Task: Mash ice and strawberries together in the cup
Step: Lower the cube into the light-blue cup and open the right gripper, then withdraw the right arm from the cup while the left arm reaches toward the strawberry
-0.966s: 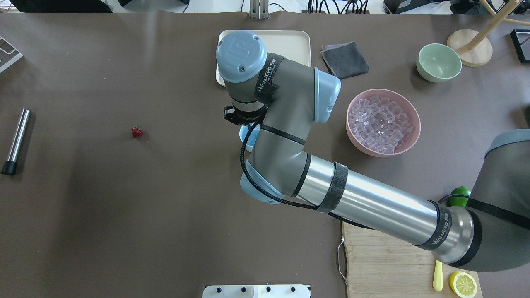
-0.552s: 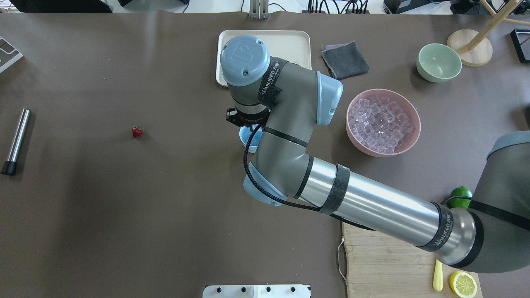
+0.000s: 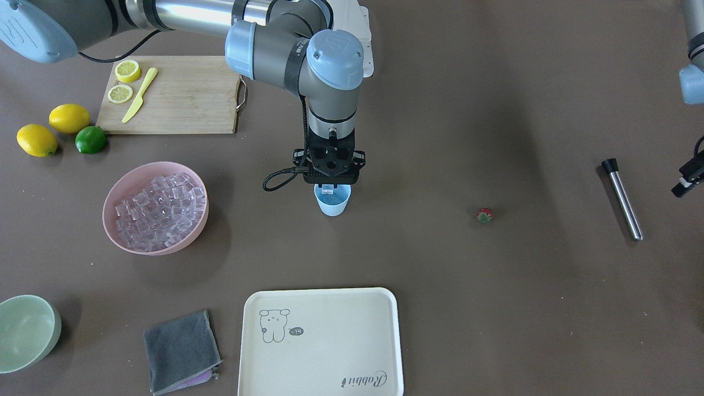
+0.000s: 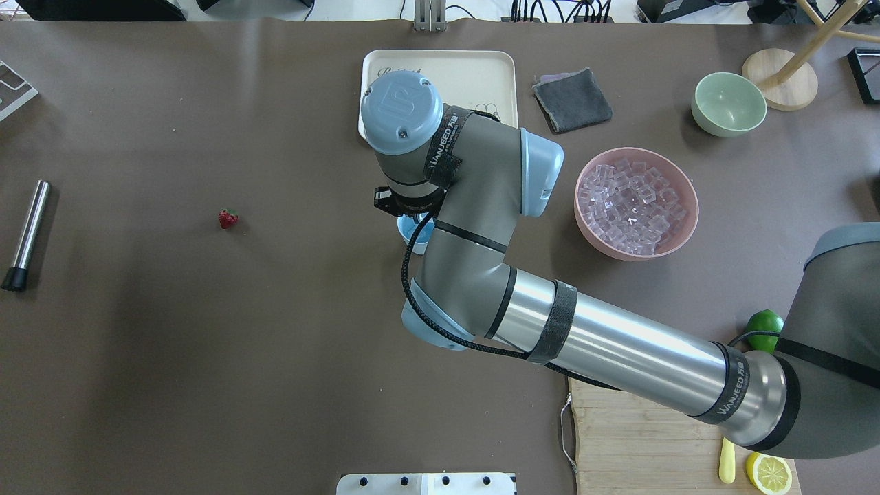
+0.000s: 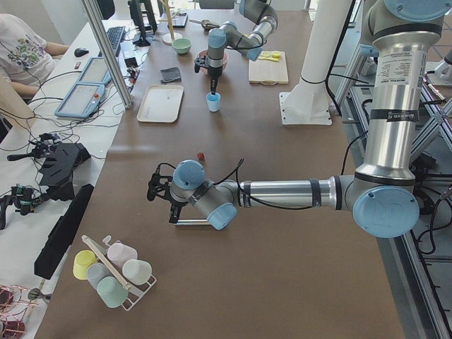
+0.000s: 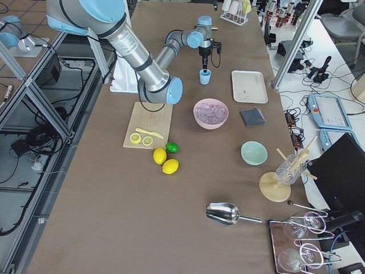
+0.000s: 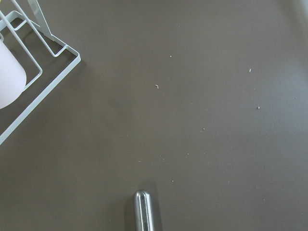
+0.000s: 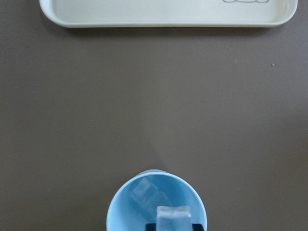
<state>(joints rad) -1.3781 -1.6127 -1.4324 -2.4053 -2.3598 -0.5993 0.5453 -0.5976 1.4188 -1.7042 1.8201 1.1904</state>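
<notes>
The light-blue cup [image 3: 333, 204] stands mid-table, mostly hidden under the right wrist in the overhead view [image 4: 414, 232]. My right gripper [image 3: 329, 186] hangs straight over its mouth, shut on one clear ice cube [image 8: 173, 217]. Another cube [image 8: 144, 192] lies inside the cup [image 8: 126, 207]. The main heap of ice [image 4: 632, 205] fills the pink bowl [image 3: 113, 193]. The strawberry [image 3: 484, 215] lies alone on the table, far from both grippers. My left gripper [image 3: 683, 186] hovers near a metal rod [image 3: 622, 199]; its jaws are not clear.
A cream tray [image 3: 322, 379] lies beyond the cup, a grey cloth [image 3: 180, 351] and a pale green bowl [image 3: 25, 330] beside it. A cutting board [image 3: 181, 96] with lemon slices and a yellow knife, two lemons and a lime [image 3: 90, 139] sit near the robot. A cup rack [image 5: 113, 272] stands at the left end.
The right wrist has shifted slightly back toward the robot above the cup, uncovering more of the tray. The strawberry, bowl and rod have not moved.
</notes>
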